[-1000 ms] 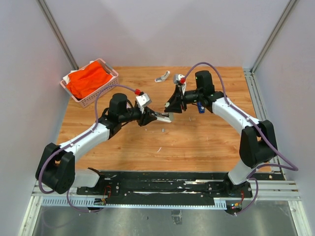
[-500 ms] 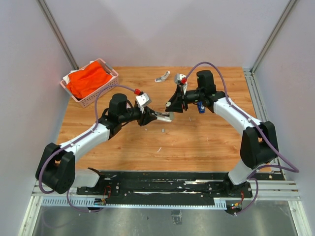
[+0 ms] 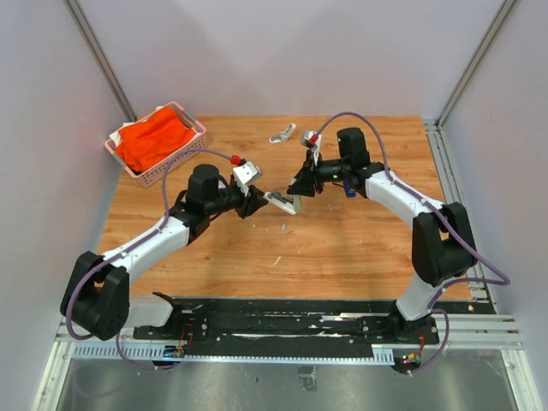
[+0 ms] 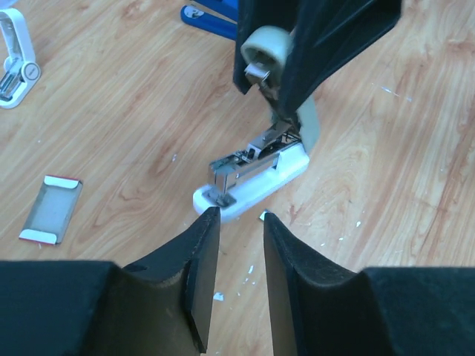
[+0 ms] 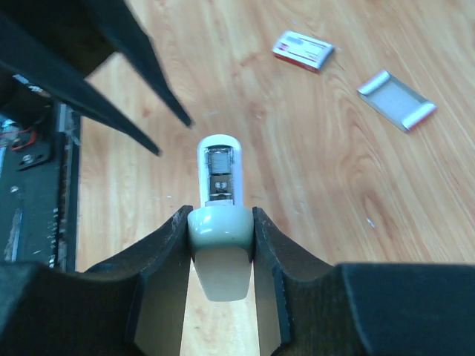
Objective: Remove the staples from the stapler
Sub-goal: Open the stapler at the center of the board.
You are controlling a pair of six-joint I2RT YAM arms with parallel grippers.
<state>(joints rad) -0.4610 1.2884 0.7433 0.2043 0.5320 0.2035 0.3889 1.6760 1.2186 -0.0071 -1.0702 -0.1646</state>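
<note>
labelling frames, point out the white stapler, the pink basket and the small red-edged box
white plastic stapler (image 4: pixel 278 176), left wrist view, its base
pink plastic basket (image 3: pixel 175 157), top external view, its near wall
small white red-edged box (image 5: pixel 303 50), right wrist view, its top face

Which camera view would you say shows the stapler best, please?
The left wrist view: the stapler appears side-on and open, its metal staple track exposed. The right wrist view shows its pale top arm end-on, clamped between the right fingers. The top view shows it only tiny.
</note>
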